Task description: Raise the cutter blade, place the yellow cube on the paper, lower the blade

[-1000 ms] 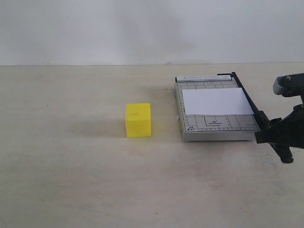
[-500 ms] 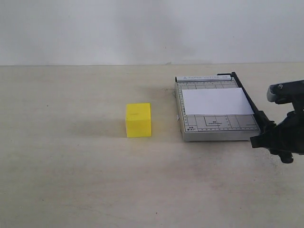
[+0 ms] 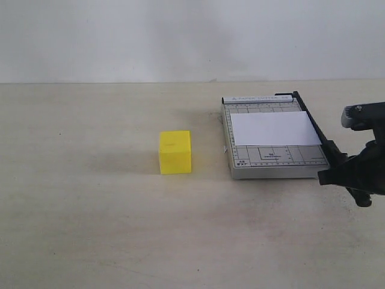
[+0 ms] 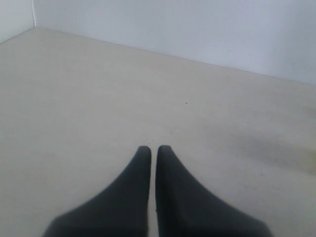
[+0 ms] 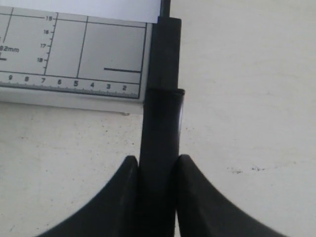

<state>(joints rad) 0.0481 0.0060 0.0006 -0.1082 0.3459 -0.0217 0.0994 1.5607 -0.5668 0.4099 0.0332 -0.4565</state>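
Note:
The grey gridded cutter base [image 3: 274, 159] lies right of centre, with the white paper [image 3: 275, 129] flat on it. The black cutter blade [image 3: 313, 123] lies down along the base's right edge. Its thick handle [image 5: 160, 123] runs between the fingers of my right gripper [image 5: 157, 162], which is shut on it at the near right corner of the base [image 3: 337, 171]. The yellow cube [image 3: 175, 152] sits on the table left of the cutter. My left gripper [image 4: 149, 148] is shut over bare table, out of the exterior view.
A pale tabletop [image 3: 90, 229] stretches around the objects, with a white wall [image 3: 180, 36] behind. Printed ruler marks run along the base's front edge [image 5: 59, 81].
My right gripper has shifted slightly left and down onto the blade's handle. The blade, the paper and the cube have not moved.

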